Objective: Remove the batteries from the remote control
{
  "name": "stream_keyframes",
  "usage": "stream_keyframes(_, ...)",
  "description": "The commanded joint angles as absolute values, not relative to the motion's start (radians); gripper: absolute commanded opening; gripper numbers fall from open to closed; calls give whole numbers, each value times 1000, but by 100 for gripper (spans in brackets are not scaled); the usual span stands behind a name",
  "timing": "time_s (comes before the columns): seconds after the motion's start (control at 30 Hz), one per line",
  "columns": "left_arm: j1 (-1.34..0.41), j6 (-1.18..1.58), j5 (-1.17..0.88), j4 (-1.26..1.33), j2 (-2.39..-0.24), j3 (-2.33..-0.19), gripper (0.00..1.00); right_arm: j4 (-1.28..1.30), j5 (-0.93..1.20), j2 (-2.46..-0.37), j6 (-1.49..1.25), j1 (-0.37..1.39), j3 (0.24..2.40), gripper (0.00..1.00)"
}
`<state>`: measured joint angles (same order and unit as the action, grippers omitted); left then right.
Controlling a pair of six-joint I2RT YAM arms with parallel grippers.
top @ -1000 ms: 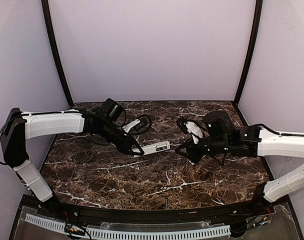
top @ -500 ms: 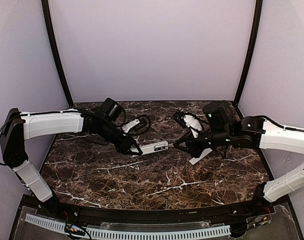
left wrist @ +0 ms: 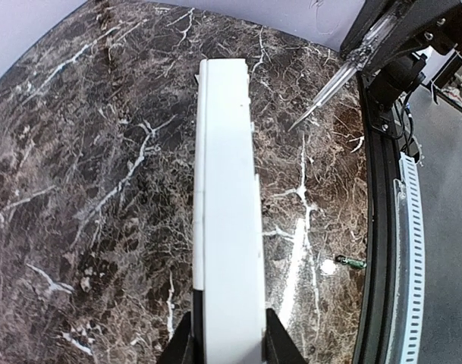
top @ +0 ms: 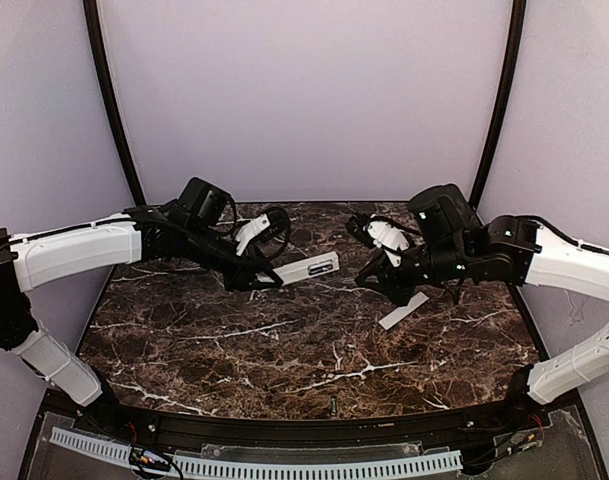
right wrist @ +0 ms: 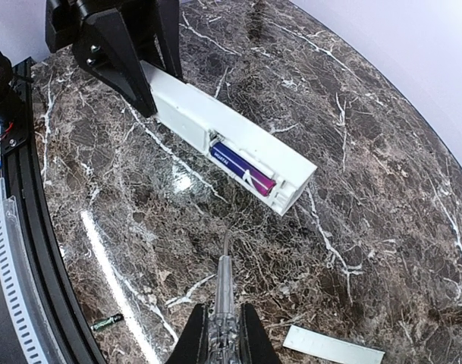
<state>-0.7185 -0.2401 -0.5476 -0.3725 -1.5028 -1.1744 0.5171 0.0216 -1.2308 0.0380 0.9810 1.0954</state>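
Note:
My left gripper [left wrist: 227,337] is shut on one end of the white remote control [left wrist: 224,212], holding it above the table [top: 234,350]. From overhead the remote control [top: 306,268] points right, toward my right gripper [top: 376,282]. In the right wrist view its open compartment faces sideways, with a purple-blue battery [right wrist: 244,171] lying inside near the free end. My right gripper [right wrist: 224,334] is shut on a clear pointed tool [right wrist: 225,280]. The tool's tip hangs a short way from the remote's free end, not touching it.
The flat white cover strip [top: 404,310] lies on the marble below my right gripper; it also shows at the wrist view's bottom edge [right wrist: 333,347]. A small green object [right wrist: 108,322] lies near the table's black front rail [top: 304,430].
My left arm has lifted the remote and carried it back. My right gripper has drawn up and away, and the cover strip now lies bare on the table.

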Motion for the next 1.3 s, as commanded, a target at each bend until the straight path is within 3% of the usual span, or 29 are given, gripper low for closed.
stream_keyframes(0.0,-725,-446,-531,-337,-1457,-1161,0,565,5,-1237,120,977,1148,0)
stream_keyframes(0.3,-726,-533,-519,-294,-1510,-1184,0,622,76,-1244,220,1002,1207,0)
stream_keyframes(0.53,-725,-455,-487,-206,-1528,-1142,0,624,5,-1283,237,1017,1226,0)
stream_keyframes(1.27,-725,-365,-514,-302,-1554,-1207,0,612,-255,-1394,302,1037,1319,0)
